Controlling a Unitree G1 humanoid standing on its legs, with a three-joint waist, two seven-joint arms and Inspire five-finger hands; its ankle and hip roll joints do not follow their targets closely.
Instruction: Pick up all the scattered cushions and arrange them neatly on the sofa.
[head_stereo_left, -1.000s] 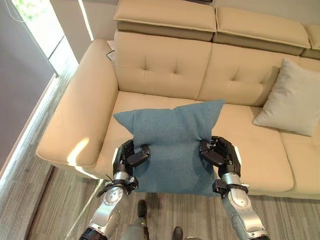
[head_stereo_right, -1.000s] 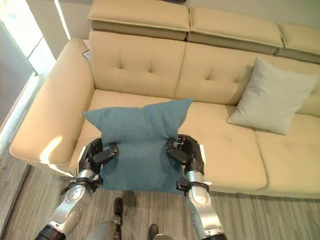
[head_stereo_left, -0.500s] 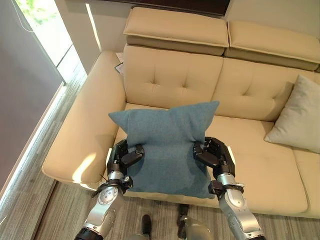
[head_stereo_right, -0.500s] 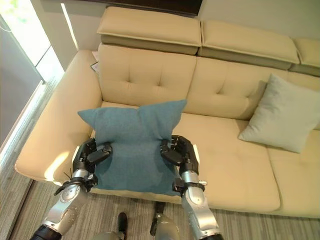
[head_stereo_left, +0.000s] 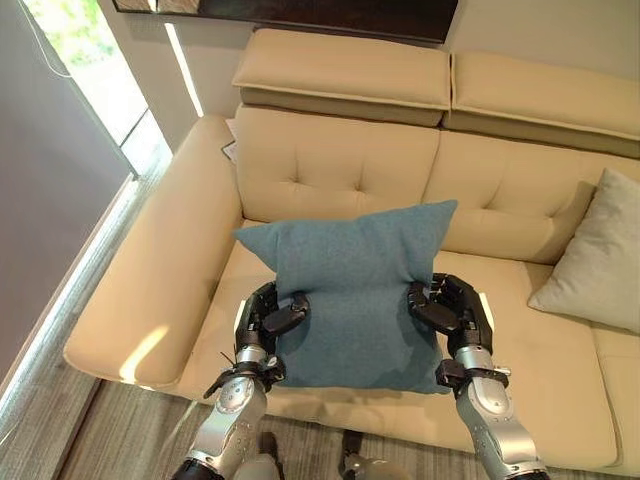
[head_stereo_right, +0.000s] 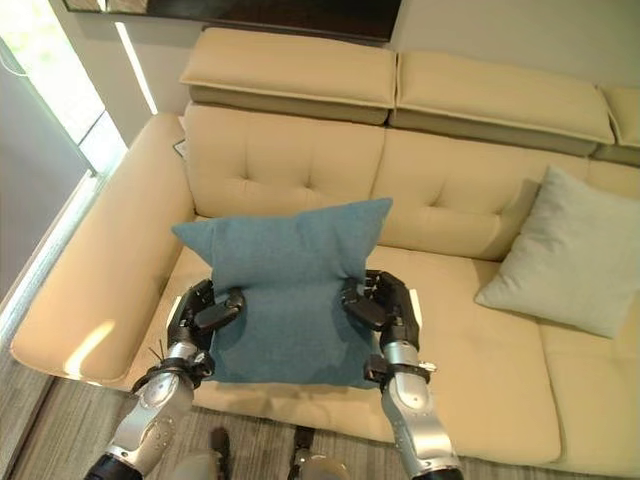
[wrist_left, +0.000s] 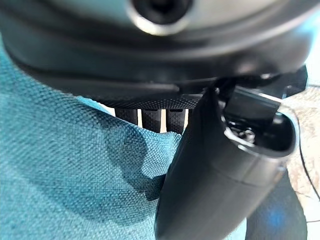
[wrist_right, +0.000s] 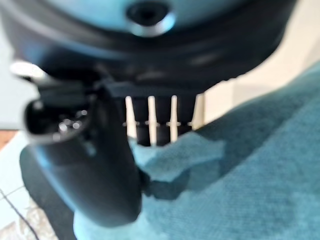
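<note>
Blue cushion: we held the teal-blue cushion (head_stereo_left: 352, 295) upright in front of us, above the front part of the sofa seat, its two top corners pointing up and outward. It was off the seat as far as we could tell, though its lower edge hung close to the seat's front edge.
Left hand: our left hand (head_stereo_left: 268, 318) clamped the cushion's left edge, thumb across the front of the fabric and fingers (wrist_left: 150, 118) tucked behind it, as the left wrist view showed.
Right hand: our right hand (head_stereo_left: 450, 306) pinched the cushion's right edge the same way, thumb in front and fingers (wrist_right: 161, 120) behind the cloth.
Sofa: the beige sofa (head_stereo_left: 340, 165) had a tufted back, raised headrests and a wide armrest on our left, with a patch of sunlight on that armrest.
Grey cushion: a pale grey cushion (head_stereo_right: 572, 255) leaned against the sofa back well to our right, apart from the blue one.
Floor: grey wood-look flooring (head_stereo_left: 120, 440) ran along the sofa's front.
</note>
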